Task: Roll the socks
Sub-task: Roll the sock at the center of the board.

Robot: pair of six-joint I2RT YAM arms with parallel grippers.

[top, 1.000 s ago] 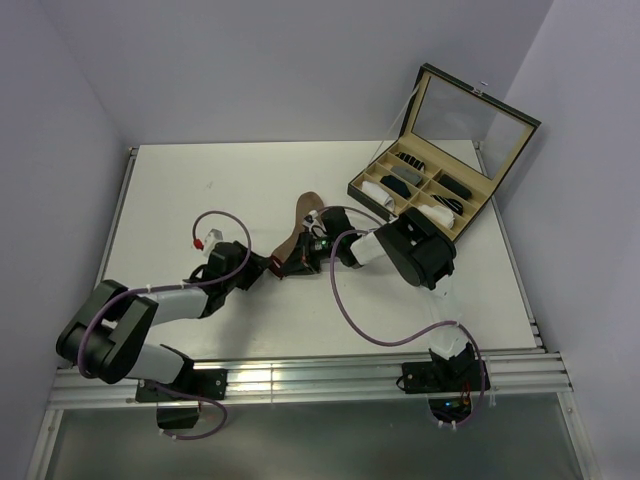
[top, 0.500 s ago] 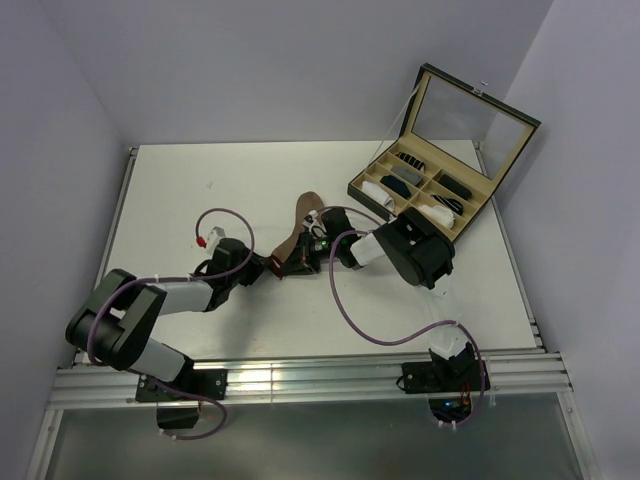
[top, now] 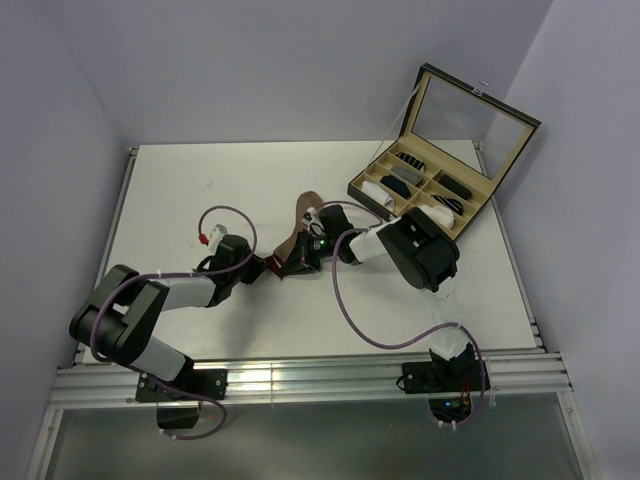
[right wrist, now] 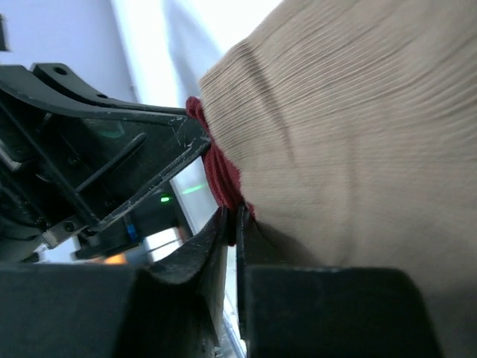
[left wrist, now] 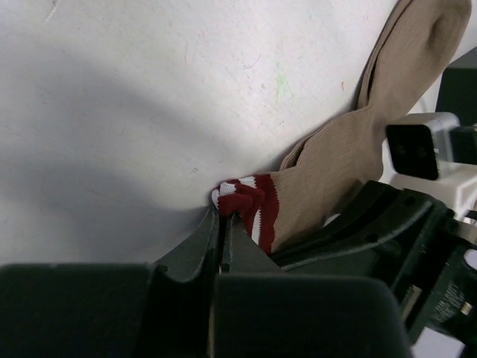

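The tan-brown sock (top: pixel 298 226) lies on the white table near its middle, its toe toward the back. Its red-and-white striped cuff (left wrist: pixel 250 203) points to the near left. My left gripper (top: pixel 268 266) is shut on the cuff's edge; it also shows in the left wrist view (left wrist: pixel 224 218). My right gripper (top: pixel 293 260) is shut on the same cuff from the right, as the right wrist view (right wrist: pixel 234 216) shows, with the tan fabric (right wrist: pixel 350 142) filling that view. The two grippers are close together, almost touching. A white sock is in view in the open box at the back right.
An open black box (top: pixel 432 180) with a clear lid stands at the back right, its tan compartments holding small sock rolls (top: pixel 400 185). Purple cables loop from both arms over the table. The table's near edge is a metal rail (top: pixel 300 378).
The left arm has drawn in a little toward the cuff, its elbow shifting right. The right gripper and the sock have hardly moved.
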